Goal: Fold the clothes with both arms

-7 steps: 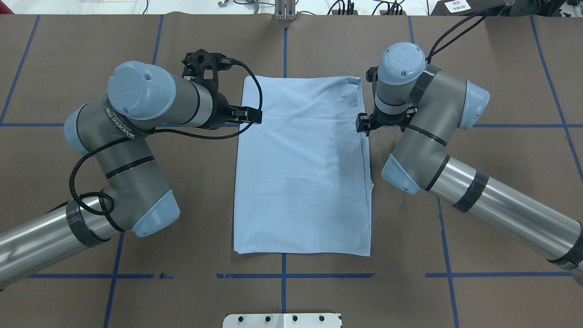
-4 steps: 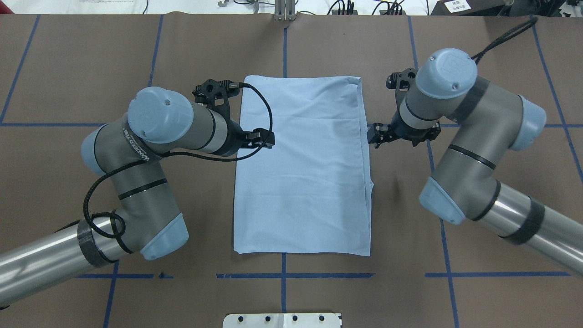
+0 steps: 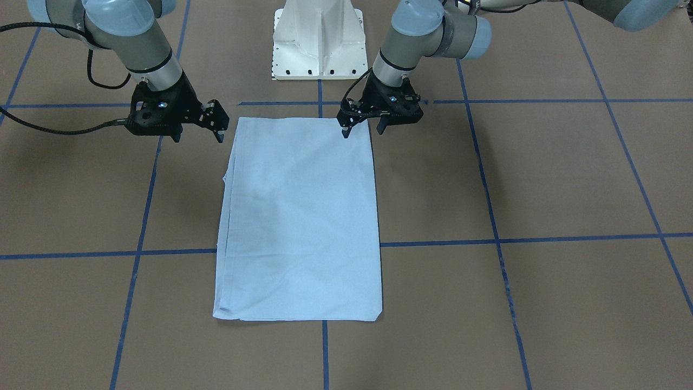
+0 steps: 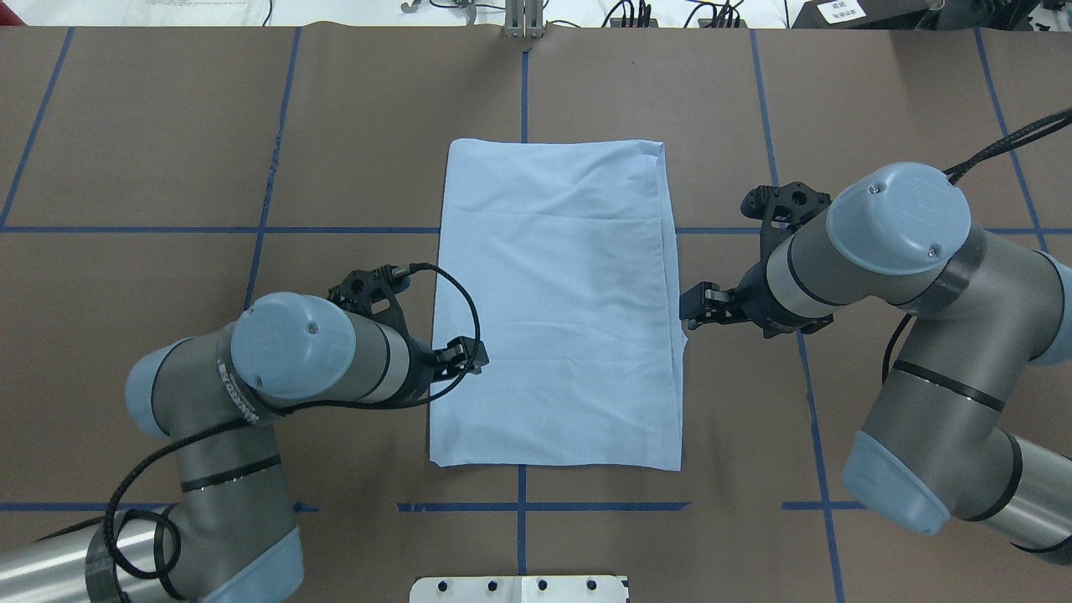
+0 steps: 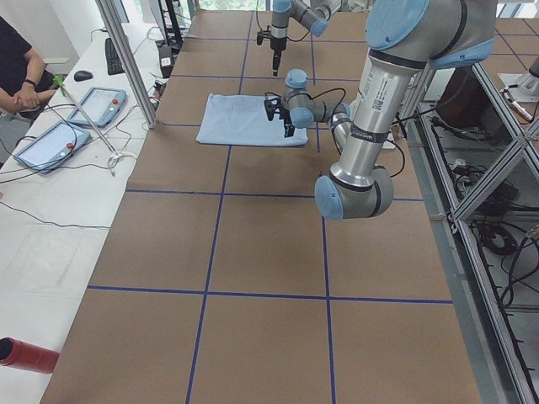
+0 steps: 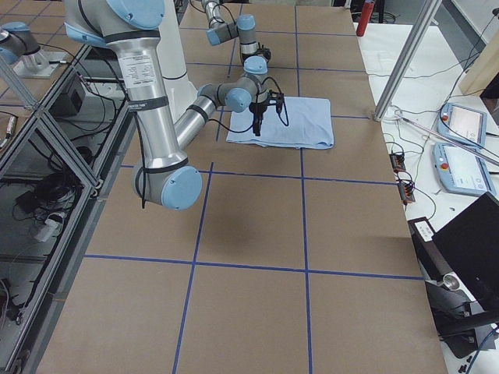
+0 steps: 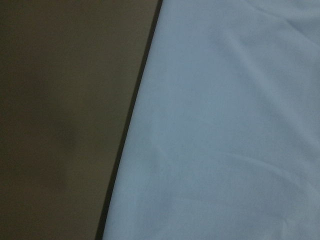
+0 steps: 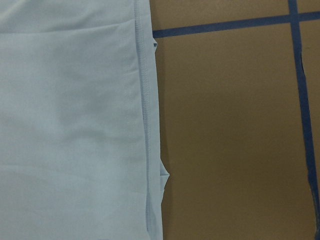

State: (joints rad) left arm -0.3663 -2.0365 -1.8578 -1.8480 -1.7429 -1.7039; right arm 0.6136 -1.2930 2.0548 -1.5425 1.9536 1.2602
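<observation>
The brown tabletop (image 4: 167, 126) carries the T-shirt (image 4: 553, 310) at its centre, already folded into a long rectangle. The crosswise folds appear left. Left tool (image 3: 363, 131) and right tool (image 3: 197, 136) hover empty, fingers apart, at the shirt's long sides.

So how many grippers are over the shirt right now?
1: the left gripper overlaps the T-shirt at its left edge; the right gripper sits just off the right edge.

Both arms bent low, left gripper (image 3: 361, 129) and right gripper (image 3: 197, 135) fingers spread.
</observation>
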